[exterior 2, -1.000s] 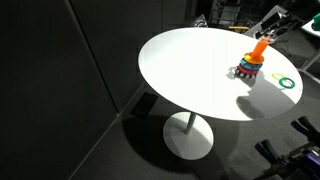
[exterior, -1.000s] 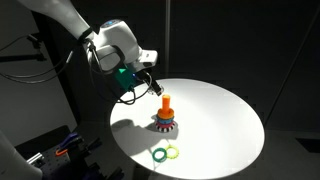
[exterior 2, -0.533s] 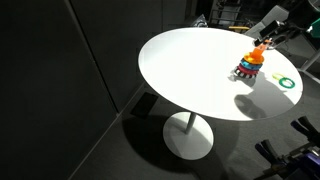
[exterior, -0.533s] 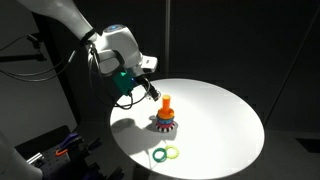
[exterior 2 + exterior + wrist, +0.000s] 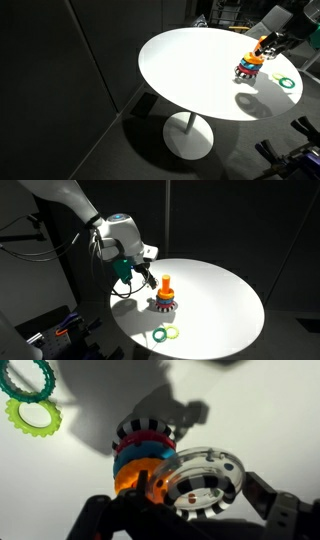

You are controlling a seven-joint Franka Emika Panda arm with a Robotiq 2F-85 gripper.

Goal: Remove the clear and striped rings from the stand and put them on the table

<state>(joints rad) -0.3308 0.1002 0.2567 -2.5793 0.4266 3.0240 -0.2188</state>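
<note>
The stand [image 5: 165, 300] is an orange cone with coloured rings stacked round it, on the round white table [image 5: 220, 300]. It also shows in an exterior view [image 5: 249, 66] and in the wrist view [image 5: 140, 455]. A black-and-white striped ring [image 5: 140, 428] lies low in the stack. My gripper [image 5: 140, 280] hangs right beside the cone, also seen in an exterior view [image 5: 268, 42]. In the wrist view my gripper [image 5: 200, 510] is shut on a clear ring [image 5: 205, 475], off the cone and next to it. Stripes show at the clear ring's lower edge.
A yellow-green ring [image 5: 35, 417] and a teal ring [image 5: 28, 375] lie together on the table near its edge, also visible in both exterior views [image 5: 167, 333] [image 5: 287, 82]. The room around the table is dark. The table's pedestal base [image 5: 188, 135] stands below.
My gripper has moved down and sideways from above the cone's tip to beside the stand, with the clear ring in it. The rings on the table have not moved.
</note>
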